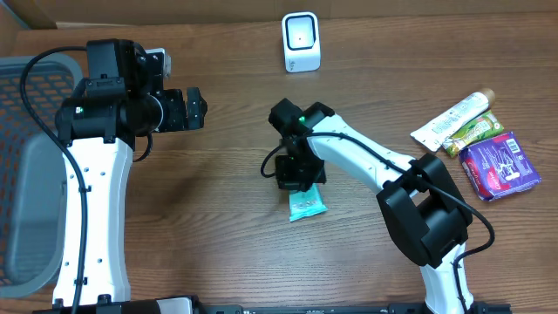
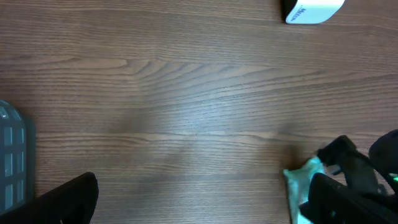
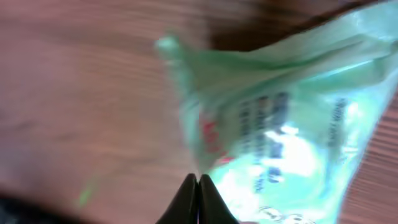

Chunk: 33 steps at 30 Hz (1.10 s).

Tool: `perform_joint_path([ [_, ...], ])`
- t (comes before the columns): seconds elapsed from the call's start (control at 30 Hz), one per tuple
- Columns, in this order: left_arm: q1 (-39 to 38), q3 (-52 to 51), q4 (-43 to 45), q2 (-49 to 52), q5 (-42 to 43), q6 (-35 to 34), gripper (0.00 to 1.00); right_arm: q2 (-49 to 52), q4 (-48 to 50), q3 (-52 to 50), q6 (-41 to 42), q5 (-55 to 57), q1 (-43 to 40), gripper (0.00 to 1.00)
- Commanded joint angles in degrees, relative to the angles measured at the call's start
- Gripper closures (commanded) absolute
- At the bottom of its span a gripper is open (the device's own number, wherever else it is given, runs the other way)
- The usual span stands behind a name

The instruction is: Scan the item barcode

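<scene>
The green packet (image 1: 307, 206) lies on the brown table (image 1: 218, 218), near the middle and a bit to the right. The right gripper (image 1: 296, 179) is right on top of it and covers its top end. The rest of the packet sticks out from under the gripper, toward the front edge of the table. In the right wrist view, the two fingertips (image 3: 198, 190) are pressed tight together on the edge of the packet, with no gap between them. The packet fills much of the right side of that view and looks blurry. The white scanner (image 1: 302, 41) stands at the back of the table, well apart from the packet. The left gripper (image 1: 199, 106) hangs over bare wood to the left, with its fingers wide apart and nothing in them. It is well apart from the packet.
</scene>
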Motion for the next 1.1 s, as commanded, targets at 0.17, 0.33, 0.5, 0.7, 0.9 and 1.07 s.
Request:
perform_joint_path([
  [0.17, -0.4, 1.0, 0.0, 0.2, 0.5, 1.3, 0.0, -5.3, 0.3, 1.8, -13.4, -0.3, 0.9, 0.85],
  [0.33, -0.4, 1.0, 0.0, 0.2, 0.5, 1.3, 0.0, -4.9, -1.3, 0.8, -16.7, 18.3, 7.4, 0.44],
  [0.5, -0.4, 1.0, 0.0, 0.2, 0.5, 1.3, 0.0, -3.5, -1.7, -0.2, -16.6, 25.7, 12.2, 0.43],
  [0.7, -0.4, 1.0, 0.0, 0.2, 0.5, 1.3, 0.0, -2.9, -1.8, -3.0, -16.4, 32.4, 14.3, 0.49],
  [0.9, -0.4, 1.0, 0.0, 0.2, 0.5, 1.3, 0.0, -2.9, 2.0, -7.3, -16.4, 35.5, 14.7, 0.48],
  [1.07, -0.4, 1.0, 0.0, 0.2, 0.5, 1.3, 0.0, -2.9, 4.1, -10.2, -16.4, 35.3, 14.8, 0.48],
])
